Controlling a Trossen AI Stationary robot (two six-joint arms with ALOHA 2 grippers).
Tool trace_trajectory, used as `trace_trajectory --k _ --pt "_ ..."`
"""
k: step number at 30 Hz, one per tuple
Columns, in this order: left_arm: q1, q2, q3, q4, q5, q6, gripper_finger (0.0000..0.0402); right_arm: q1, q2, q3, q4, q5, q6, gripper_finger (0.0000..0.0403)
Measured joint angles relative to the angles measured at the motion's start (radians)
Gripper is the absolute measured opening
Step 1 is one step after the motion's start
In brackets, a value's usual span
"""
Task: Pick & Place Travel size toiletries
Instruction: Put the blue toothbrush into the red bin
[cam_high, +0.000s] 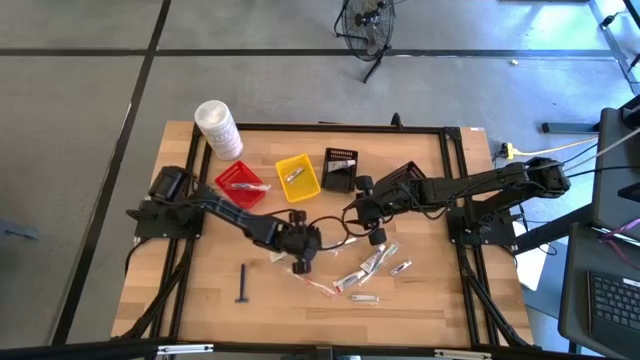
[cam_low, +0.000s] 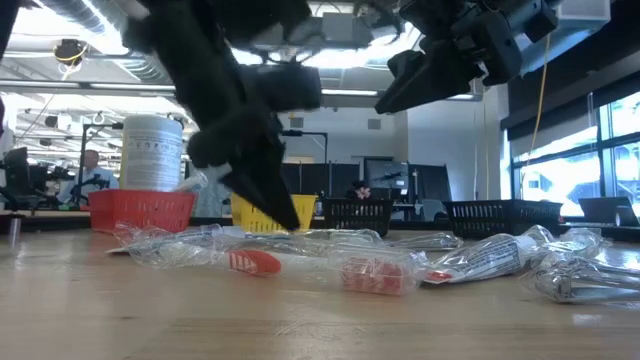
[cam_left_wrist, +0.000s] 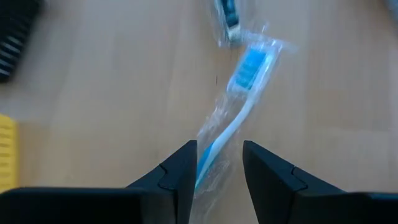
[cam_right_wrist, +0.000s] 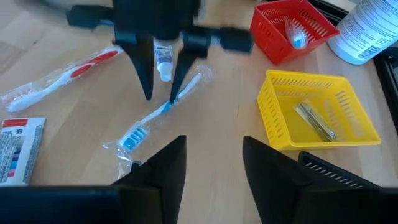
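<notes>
The left gripper (cam_right_wrist: 160, 93) hangs with fingers apart astride the handle of the wrapped blue toothbrush (cam_right_wrist: 153, 118), which lies on the table (cam_high: 200, 290) beside the yellow basket (cam_right_wrist: 348, 134). For a sound pick, it should settle lower and close squarely across the handle so the slick wrapper doesn't slip. The right gripper (cam_high: 362, 212), open and empty, waits above nearby.

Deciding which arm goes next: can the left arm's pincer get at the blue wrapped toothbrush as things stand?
Probably yes. The left pincer is open and straddles the handle end of the blue toothbrush, which lies flat on bare table. The right wrist view shows the same, with nothing between its fingers and the wrapper.
</notes>
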Motion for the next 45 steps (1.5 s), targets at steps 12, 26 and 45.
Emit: trace_trajectory --k 12,26,45 --pt "0.067 0.060 0.004 0.023 0.114 0.026 0.0113 0.000 0.000 0.000 -0.001 -0.001 0.056 0.0136" --pt "0.044 -0.024 -0.003 -0.017 0.030 0.016 0.0025 0.000 0.000 0.000 -0.005 -0.002 0.059 0.0116" --pt "0.004 -0.356 0.000 -0.907 -0.362 -0.383 0.0028 0.000 0.000 0.000 -0.010 -0.004 0.079 0.0107"
